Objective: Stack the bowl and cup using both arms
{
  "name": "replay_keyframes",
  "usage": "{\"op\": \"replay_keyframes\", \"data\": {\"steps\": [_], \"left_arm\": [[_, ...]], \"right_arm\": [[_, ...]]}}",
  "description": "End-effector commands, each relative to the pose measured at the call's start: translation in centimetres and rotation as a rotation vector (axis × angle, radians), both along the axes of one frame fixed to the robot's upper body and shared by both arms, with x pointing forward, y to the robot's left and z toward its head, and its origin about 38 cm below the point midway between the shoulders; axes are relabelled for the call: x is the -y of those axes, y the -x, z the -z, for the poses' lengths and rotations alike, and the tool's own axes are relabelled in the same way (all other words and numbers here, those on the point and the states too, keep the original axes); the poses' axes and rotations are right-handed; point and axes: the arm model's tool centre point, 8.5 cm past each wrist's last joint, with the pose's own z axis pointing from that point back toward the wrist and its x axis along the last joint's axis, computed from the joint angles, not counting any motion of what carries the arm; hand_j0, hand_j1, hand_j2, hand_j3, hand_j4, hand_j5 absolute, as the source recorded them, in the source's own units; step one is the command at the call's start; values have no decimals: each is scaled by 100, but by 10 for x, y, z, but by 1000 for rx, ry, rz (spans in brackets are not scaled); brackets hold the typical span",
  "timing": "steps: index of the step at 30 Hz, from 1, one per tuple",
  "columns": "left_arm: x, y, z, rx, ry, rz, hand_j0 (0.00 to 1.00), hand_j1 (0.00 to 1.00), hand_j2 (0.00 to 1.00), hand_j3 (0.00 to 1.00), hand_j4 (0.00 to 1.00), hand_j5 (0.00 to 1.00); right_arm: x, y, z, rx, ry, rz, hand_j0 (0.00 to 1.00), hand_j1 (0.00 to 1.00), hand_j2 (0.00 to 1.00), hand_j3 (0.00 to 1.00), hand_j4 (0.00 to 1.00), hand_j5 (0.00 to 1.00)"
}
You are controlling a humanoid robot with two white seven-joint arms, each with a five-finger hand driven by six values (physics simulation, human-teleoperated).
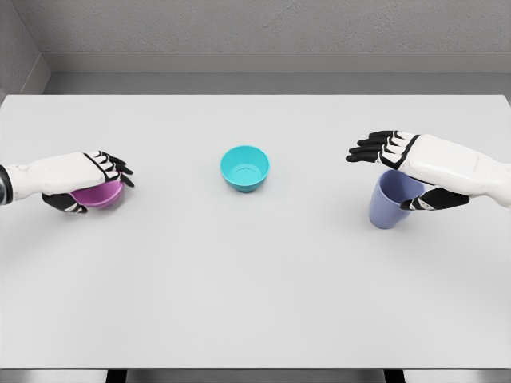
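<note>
Left arm entering from the left edge, forearm level; left hand (89,182) shown palm down, fingers curled, thumb tucked beneath. Right arm entering from the right edge; right hand (411,167) shown with fingers extended leftward, thumb lowered and apart below the palm.

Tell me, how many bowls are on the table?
2: a teal bowl at the table's middle, and a purple bowl at the left, under the left hand. None seems hidden.

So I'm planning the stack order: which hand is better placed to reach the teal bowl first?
Probably the left hand: with its purple bowl it sits slightly nearer the teal bowl.
</note>
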Motion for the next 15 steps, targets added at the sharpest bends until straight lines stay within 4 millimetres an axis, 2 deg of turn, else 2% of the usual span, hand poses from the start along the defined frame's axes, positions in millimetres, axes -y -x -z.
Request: {"op": "replay_keyframes", "data": {"steps": [1, 9, 15], "left_arm": [[-1, -1, -2, 4, 6, -5, 77, 77, 77, 77, 77, 77], [3, -6, -13, 27, 16, 3, 77, 77, 77, 77, 77, 77], [16, -13, -18, 48, 42, 20, 77, 77, 77, 77, 77, 77]], "right_arm": [[0, 0, 0, -4, -6, 1, 100, 100, 100, 100, 100, 100], [0, 0, -1, -2, -6, 2, 100, 100, 100, 100, 100, 100], [0, 0, 0, -4, -6, 1, 100, 100, 100, 100, 100, 100]]}}
